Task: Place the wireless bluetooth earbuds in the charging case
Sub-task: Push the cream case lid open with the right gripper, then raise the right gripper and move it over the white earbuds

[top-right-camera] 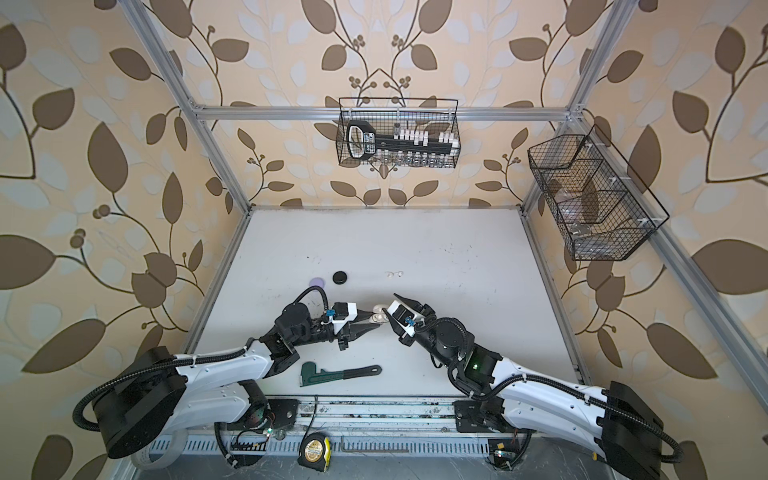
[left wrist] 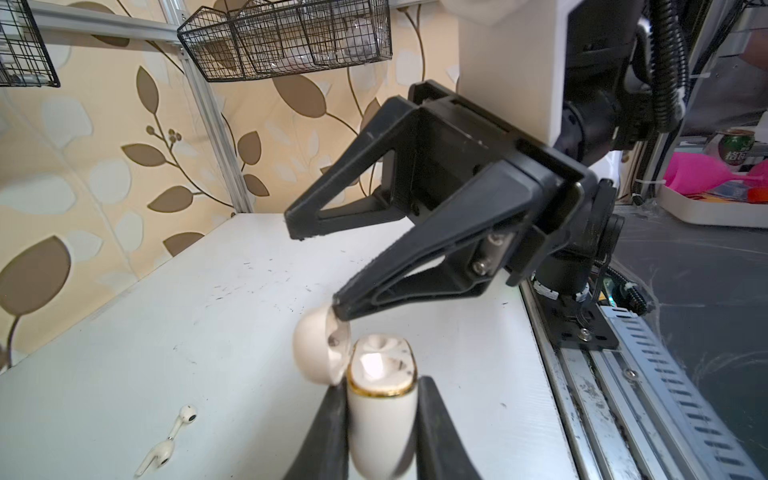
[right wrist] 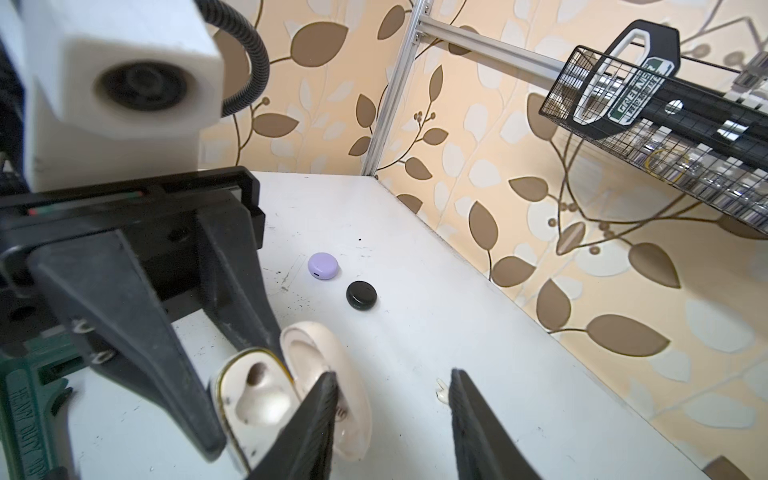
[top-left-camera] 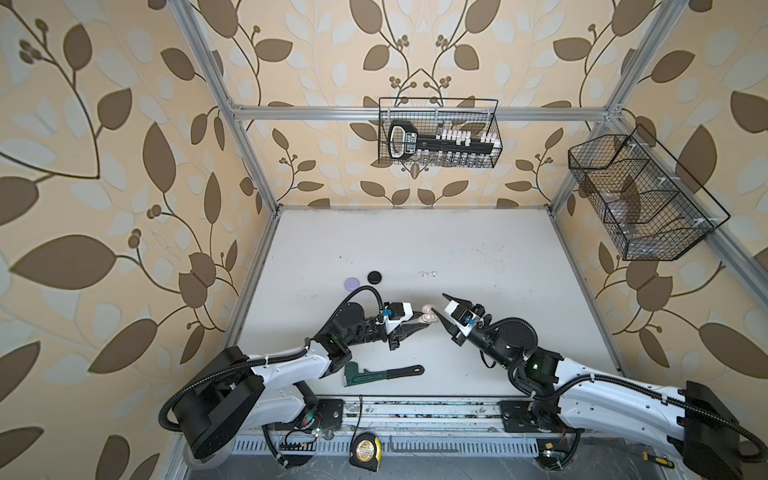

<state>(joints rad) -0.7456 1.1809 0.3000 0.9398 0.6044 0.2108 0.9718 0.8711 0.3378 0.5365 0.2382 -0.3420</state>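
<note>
Clamping the white case (left wrist: 382,419) between its fingers, the left pincer (left wrist: 380,388) holds it with the lid (left wrist: 313,353) swung open. The right pincer (right wrist: 392,376) stands released, one fingertip (left wrist: 347,305) against the lid's rim. Two white earbuds (left wrist: 160,453) lie on the table (left wrist: 166,311) beyond both pincers' tips, apart from them.

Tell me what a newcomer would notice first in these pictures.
Mid-table, the left claw grips a white charging case, lid flipped open, while one fingertip of the open right claw touches that lid. Two white earbuds lie loose farther back, and a lilac case and a black case sit shut left of them.
</note>
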